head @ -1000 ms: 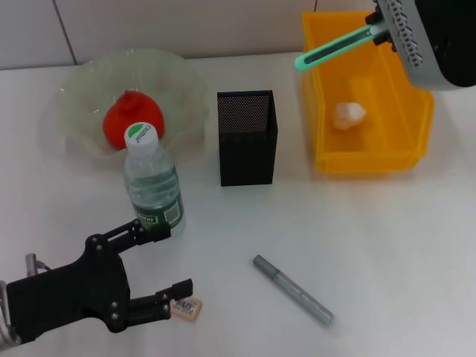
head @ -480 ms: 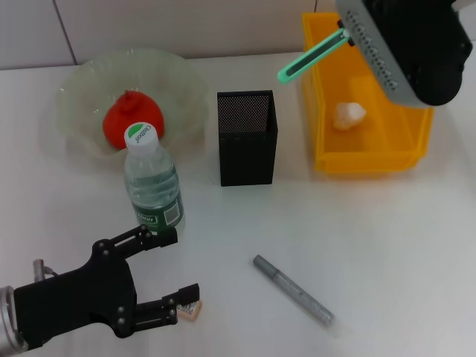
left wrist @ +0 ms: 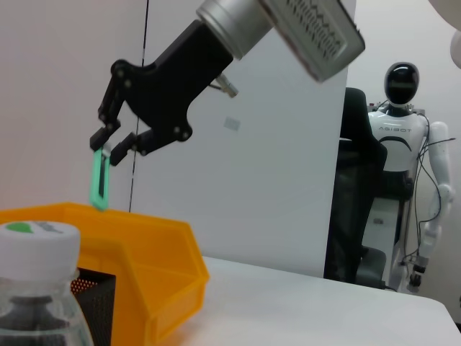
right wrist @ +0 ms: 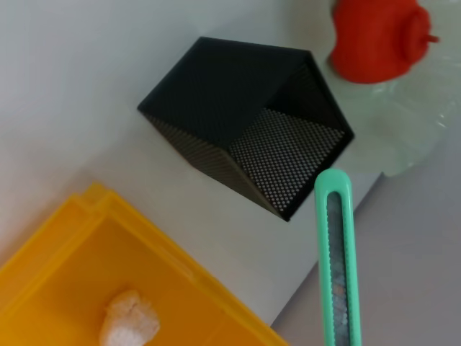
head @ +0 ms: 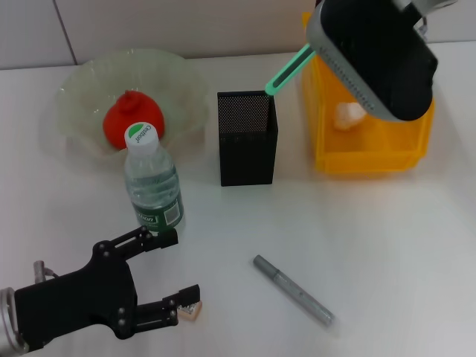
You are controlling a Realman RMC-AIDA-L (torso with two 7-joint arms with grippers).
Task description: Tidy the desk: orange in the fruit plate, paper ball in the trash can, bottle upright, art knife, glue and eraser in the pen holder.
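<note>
Gripping the green art knife (head: 288, 68), the right claw (left wrist: 108, 140) is hanging above the orange bin's edge, its fingers hidden in the head view. The left claw (head: 172, 273) is spreading open over the eraser (head: 193, 310), half covered, beside the bottle (head: 151, 182).

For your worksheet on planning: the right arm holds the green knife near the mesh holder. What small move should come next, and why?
Probably shift the right pincer slightly further over the pen holder, then lower: the art knife tip sits only at its rim.
</note>
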